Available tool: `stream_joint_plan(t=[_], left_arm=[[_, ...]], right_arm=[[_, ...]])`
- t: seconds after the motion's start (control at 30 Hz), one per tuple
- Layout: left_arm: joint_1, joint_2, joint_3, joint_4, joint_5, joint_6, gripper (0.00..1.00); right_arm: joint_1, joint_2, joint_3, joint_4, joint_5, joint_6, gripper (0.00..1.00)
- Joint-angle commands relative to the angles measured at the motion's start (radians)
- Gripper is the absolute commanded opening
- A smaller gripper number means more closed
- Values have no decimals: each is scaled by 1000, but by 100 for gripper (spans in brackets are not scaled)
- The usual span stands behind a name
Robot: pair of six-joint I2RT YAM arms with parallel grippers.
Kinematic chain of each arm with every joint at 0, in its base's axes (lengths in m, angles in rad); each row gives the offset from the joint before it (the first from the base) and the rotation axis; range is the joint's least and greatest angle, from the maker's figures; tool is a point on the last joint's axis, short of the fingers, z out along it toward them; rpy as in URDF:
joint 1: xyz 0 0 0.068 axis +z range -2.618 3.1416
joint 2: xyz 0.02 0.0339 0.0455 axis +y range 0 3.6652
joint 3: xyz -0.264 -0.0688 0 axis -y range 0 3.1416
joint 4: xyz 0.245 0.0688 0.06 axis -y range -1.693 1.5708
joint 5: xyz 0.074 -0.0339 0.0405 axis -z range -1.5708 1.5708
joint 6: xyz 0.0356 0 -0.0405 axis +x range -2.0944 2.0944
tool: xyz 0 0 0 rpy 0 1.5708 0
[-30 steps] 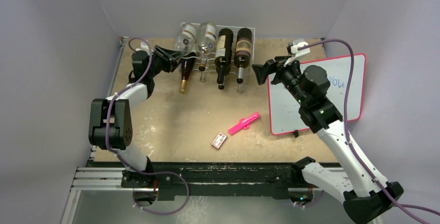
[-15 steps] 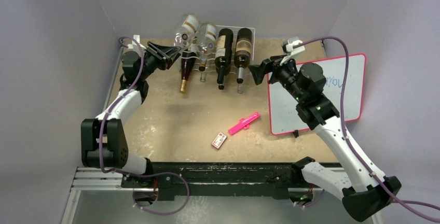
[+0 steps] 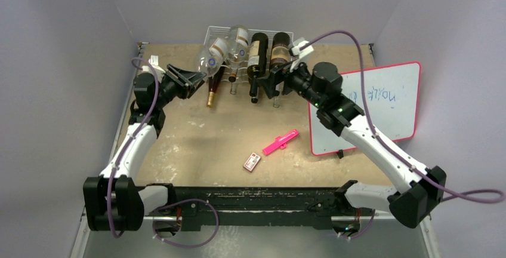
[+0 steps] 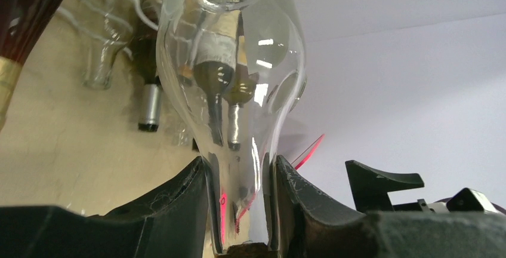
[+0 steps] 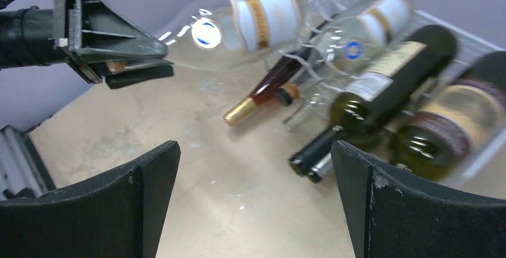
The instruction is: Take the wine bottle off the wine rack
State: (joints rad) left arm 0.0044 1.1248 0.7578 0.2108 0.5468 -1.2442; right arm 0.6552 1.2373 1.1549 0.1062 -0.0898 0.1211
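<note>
From above I see the left gripper [image 3: 196, 77] clamped on the neck of the clear wine bottle [image 3: 213, 55], which is tilted at the left end of the wine rack [image 3: 289, 33]. My left wrist view shows that neck pinched from both sides. In the right wrist view the right gripper [image 5: 256, 168] stands wide apart, empty.

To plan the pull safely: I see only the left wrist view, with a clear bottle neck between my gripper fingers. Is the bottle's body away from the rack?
Observer: Top view: the clear bottle hangs tilted, its base overlapping the wine rack at the left end; I cannot tell if they touch.
Operator: Where is the right gripper?
Observer: The right gripper is open and empty, beside the necks of the two dark bottles.
</note>
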Motion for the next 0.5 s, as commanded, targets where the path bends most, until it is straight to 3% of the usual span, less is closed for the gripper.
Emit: stream_joint_plan(t=[0.0,0.47], left_arm=[[8,-186,-8,151,-16,48,0],[8,-510,-129,-273,-124,101,0]], right_arm=[[106,80,53,129,22,-9,99],[175,336,108,359,-75,211,100]])
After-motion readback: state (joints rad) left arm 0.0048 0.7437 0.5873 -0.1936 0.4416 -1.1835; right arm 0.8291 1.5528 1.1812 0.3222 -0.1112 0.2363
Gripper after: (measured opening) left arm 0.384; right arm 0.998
